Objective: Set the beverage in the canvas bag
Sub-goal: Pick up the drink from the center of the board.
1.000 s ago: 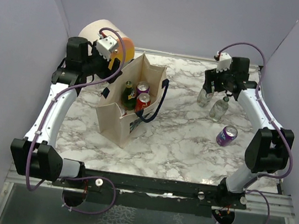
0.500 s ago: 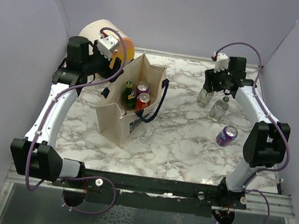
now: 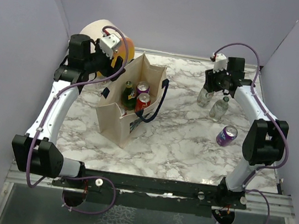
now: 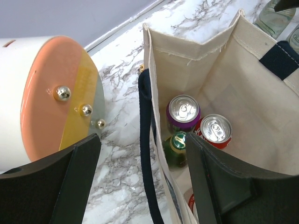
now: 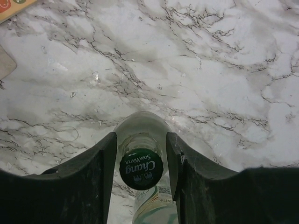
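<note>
Right gripper (image 5: 141, 140) straddling a bottle (image 5: 141, 169)
Its grip is unclear; left gripper (image 4: 142, 140) is hanging wide open, empty, over the canvas bag (image 4: 261, 107).

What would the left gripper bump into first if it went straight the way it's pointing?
Probably the canvas bag: its rim and navy handle lie straight ahead between the left gripper's open jaws, though depth is hard to judge.

Left pincer (image 4: 142, 144) wide; right pincer (image 5: 141, 144) narrower.
</note>
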Robot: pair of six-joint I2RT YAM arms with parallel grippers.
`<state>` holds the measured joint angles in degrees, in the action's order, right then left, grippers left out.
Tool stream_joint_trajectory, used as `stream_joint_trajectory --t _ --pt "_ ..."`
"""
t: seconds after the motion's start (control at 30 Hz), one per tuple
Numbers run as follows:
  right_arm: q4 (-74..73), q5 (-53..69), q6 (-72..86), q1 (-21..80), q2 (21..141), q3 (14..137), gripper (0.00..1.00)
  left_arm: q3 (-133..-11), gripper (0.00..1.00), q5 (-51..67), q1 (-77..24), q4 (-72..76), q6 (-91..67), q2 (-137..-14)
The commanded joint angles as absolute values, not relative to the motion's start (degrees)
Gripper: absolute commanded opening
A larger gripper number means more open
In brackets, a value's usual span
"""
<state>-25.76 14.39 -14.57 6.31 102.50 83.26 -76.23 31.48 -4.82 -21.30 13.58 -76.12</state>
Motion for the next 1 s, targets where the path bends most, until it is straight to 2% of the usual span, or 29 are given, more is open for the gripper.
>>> stream_joint_trajectory --t 0.0,0.47,0.77,0.97 --pt "-24.5 14.1 -15.8 6.2 104.2 84.3 0.43 -80.2 0.76 34.0 -5.4 -19.8 14.4 -78.2" --pt "-24.2 13.1 -17.5 6.1 102.4 82.2 0.20 -80.1 0.76 34.0 -8.0 -18.0 14.4 -79.3" --pt "-25.5 13.2 -18.2 6.2 101.5 83.7 0.01 -82.6 0.76 34.5 -9.3 -17.4 14.9 -81.1" --pt "-27.7 18.6 -17.4 6.2 100.4 86.2 0.01 -82.9 0.76 35.9 -10.7 -17.9 14.0 -81.4"
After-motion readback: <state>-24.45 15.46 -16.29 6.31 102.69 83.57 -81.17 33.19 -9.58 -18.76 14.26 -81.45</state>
